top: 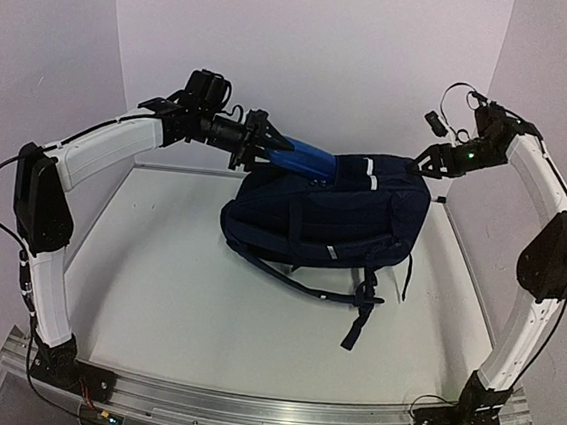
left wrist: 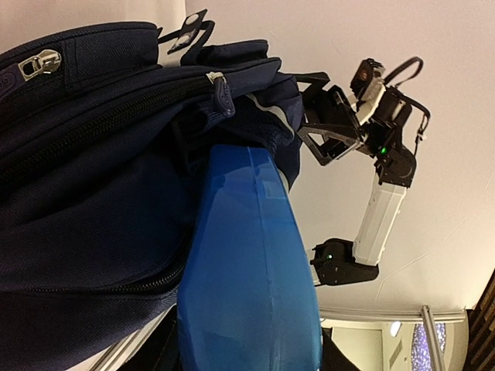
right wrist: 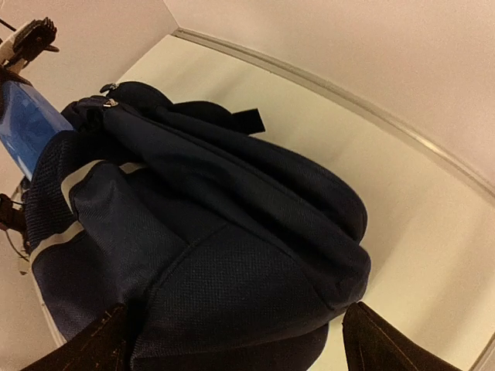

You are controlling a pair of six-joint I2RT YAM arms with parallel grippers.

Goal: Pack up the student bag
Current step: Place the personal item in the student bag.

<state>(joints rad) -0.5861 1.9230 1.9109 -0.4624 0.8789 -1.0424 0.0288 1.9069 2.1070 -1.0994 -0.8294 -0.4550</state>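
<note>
Blue pouch (top: pixel 304 157), clamped in the left gripper (top: pixel 267 149), is only half fed into the student bag (top: pixel 333 217), right gripper (top: pixel 429 159) held wide beside it.

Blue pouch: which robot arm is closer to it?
Left. The left fingers hold the blue pouch at the backpack's opening. The right fingers stand open at the backpack's other end, away from the pouch.

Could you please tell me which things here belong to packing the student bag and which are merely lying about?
Belong to the job:
- student bag
- blue pouch, partly inside the bag's opening
- left tool, gripping the pouch
- right tool, open by the bag's end

Merely there:
- white table
- metal rail at the near edge
</note>
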